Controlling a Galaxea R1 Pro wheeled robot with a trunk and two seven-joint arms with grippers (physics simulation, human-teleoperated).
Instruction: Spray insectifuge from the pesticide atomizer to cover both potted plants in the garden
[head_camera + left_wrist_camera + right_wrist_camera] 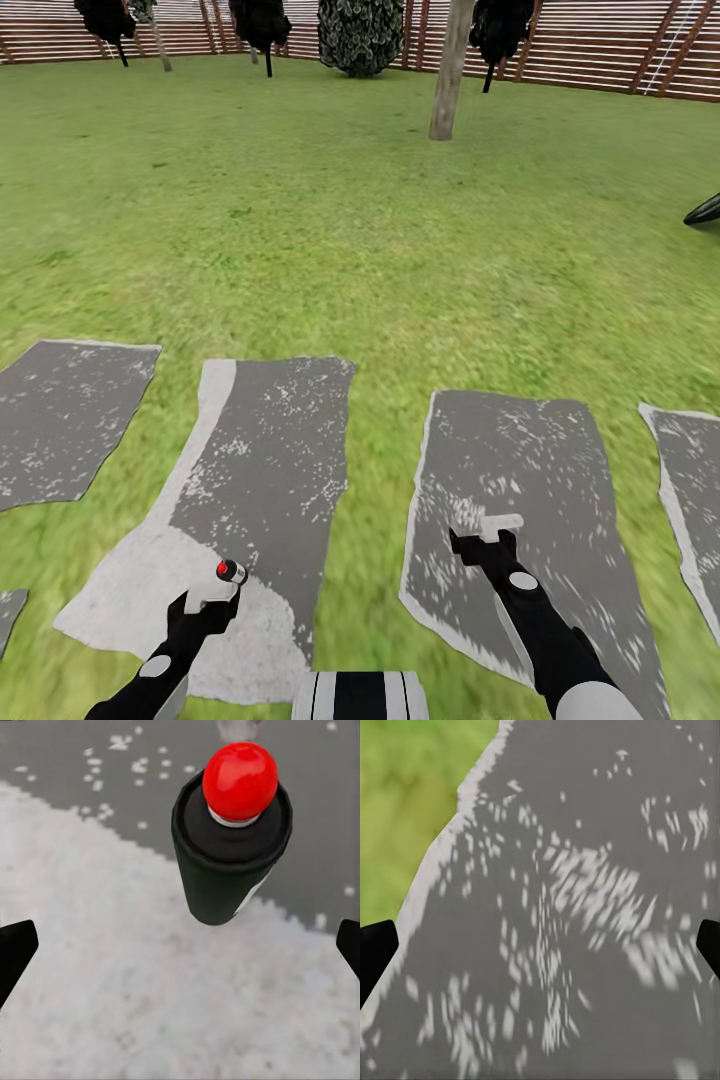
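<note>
While the atomizer stood unheld on the paving by the open left tool, and the right tool hung apparently spread and empty, pickup was not yet done; both plants remained unsprayed.

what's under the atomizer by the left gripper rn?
Grey mottled paving, pale patch, lies beneath the pesticide atomizer standing by the open left gripper. The bottle's own base and the paving directly behind it are hidden by its body.
</note>
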